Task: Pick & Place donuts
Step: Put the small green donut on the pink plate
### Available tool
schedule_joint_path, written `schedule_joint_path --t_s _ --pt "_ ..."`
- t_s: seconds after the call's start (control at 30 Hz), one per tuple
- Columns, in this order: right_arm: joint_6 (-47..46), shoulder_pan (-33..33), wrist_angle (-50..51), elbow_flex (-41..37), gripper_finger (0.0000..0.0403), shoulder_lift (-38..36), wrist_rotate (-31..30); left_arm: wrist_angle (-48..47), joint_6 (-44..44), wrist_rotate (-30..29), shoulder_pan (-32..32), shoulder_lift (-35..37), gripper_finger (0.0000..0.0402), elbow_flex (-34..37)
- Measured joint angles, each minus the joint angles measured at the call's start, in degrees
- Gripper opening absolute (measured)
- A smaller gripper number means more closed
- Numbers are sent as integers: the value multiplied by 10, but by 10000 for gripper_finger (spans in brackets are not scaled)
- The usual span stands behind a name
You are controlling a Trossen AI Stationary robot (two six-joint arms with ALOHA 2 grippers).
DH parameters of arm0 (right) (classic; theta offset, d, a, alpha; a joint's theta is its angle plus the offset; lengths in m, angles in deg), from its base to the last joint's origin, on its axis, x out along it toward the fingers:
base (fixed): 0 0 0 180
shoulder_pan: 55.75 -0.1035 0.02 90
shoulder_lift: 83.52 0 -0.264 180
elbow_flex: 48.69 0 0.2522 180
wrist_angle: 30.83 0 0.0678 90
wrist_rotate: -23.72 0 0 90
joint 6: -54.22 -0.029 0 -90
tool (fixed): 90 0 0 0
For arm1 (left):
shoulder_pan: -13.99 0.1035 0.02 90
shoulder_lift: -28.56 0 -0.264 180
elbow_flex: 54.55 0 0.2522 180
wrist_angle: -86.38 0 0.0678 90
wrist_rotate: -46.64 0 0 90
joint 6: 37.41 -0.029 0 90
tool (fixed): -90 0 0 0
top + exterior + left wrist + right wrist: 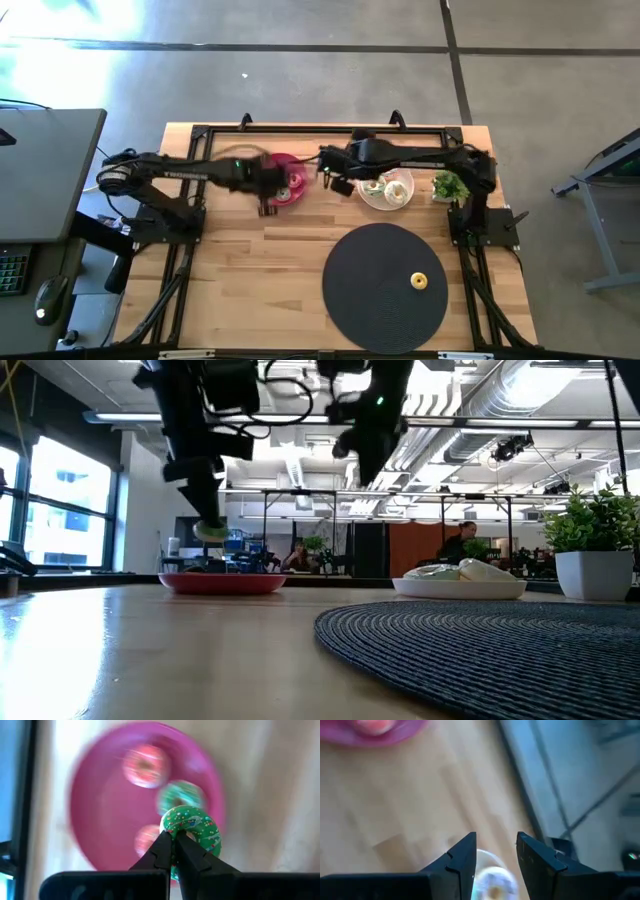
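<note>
In the left wrist view my left gripper (175, 840) is shut on a green frosted donut with sprinkles (192, 827). It hangs above the pink plate (95, 815), which holds a pink donut (145, 765), a green donut (180, 795) and another pink one (147, 839). The low view shows that gripper (205, 520) hovering over the pink plate (222, 582). My right gripper (496, 845) is open, up in the air between the pink plate and the white plate (388, 192), with a pale ring (490, 882) blurred below it. A yellow donut (418, 281) lies on the black disc (385, 285). My left gripper pinches the green frosted donut between its two fingers at the ring's near rim (175, 827), beside the hole. The fingers come from above, pointing down. The donut is lifted clear, hanging over the pink plate.
A potted plant (450, 185) stands right of the white plate, near the right arm's base. The black woven disc covers the near right part of the table. Bare wood lies near and left of the pink plate. People sit in the room beyond the far edge.
</note>
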Motion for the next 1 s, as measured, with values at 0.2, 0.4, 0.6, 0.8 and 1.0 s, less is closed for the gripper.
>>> schedule_joint_path --t_s 0.2,0.4,0.6,0.8,1.0 --pt "-78 25 1 0 130 -91 -89 68 -84 113 148 14 3 2" --pt "-117 39 56 1 130 -138 -2 110 -108 200 260 -1 3 18" --pt "-126 14 116 0 130 -135 59 109 -122 241 319 -10 3 54" --pt "-126 -15 118 0 130 -130 120 161 -122 242 328 -10 3 108" --pt "-120 -25 104 0 130 -126 179 215 -117 249 327 -10 3 146"
